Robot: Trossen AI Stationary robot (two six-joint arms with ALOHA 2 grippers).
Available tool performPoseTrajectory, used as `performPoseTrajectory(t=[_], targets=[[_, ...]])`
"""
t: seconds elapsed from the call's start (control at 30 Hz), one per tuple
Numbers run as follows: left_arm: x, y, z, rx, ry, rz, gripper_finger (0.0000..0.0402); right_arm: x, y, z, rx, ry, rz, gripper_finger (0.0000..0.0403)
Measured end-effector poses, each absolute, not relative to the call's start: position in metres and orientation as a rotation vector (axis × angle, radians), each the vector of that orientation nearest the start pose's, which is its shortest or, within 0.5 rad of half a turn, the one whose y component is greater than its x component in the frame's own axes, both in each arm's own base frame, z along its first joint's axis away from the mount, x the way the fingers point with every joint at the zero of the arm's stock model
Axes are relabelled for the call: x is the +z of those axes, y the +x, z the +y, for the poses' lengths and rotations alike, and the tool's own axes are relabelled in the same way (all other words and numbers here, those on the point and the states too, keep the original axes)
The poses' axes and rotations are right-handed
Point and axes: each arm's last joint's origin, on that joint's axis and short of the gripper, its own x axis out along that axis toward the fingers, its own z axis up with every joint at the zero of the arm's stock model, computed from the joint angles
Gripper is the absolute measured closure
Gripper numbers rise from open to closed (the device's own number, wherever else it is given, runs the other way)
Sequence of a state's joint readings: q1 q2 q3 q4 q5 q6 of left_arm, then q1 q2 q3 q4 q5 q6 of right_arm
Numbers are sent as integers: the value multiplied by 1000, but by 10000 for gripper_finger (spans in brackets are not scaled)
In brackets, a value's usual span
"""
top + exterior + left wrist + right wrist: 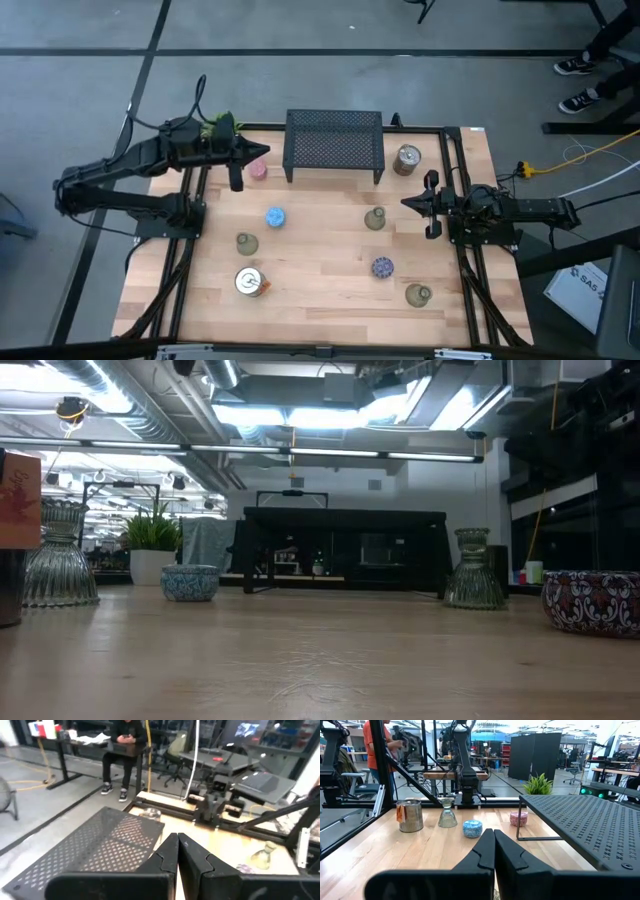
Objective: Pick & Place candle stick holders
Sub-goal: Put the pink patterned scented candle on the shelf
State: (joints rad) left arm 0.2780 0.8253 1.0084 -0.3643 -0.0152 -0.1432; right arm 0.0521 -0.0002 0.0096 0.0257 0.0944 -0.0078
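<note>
Bright ceiling strip lights [300, 410] flood the room evenly, glaring white at the top of the low view. The desk [320, 260] is softly lit with faint shadows. The left wrist view is blurred and hazy; the low view's near desk surface is out of focus.

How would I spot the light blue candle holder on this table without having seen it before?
Find the black wire-mesh rack at the table's far edge. Come toward the near edge from the rack's left end and you reach the light blue holder, a short round pot standing alone on bare wood. The pink holder sits nearer the rack, the olive-grey one just past the blue.
</note>
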Motion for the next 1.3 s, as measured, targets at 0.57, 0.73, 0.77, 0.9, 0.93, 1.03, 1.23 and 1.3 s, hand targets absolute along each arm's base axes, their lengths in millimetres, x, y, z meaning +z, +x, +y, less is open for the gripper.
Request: performPoseTrajectory(t=[0.57, 0.73, 0.77, 0.9, 0.93, 1.03, 1.23, 1.3], targets=[[364, 144, 97, 582, -237, 310, 398, 169, 97, 2, -42, -5, -35, 402], [360, 147, 104, 607, -195, 349, 397, 169, 97, 2, -42, -5, -35, 402], [359, 147, 105, 612, -199, 355, 397, 169, 97, 2, -43, -5, -35, 402], [352, 150, 109, 619, -227, 404, 387, 169, 97, 2, -43, -5, -35, 402], [350, 151, 109, 620, -229, 425, 383, 169, 97, 2, -43, -5, -35, 402], [343, 152, 111, 644, -225, 490, 368, 169, 97, 2, -43, -5, -35, 402], [331, 155, 115, 683, -244, 607, 327, 169, 97, 2, -42, -5, -36, 402], [326, 157, 116, 680, -255, 645, 310, 169, 97, 2, -43, -5, -35, 402]])
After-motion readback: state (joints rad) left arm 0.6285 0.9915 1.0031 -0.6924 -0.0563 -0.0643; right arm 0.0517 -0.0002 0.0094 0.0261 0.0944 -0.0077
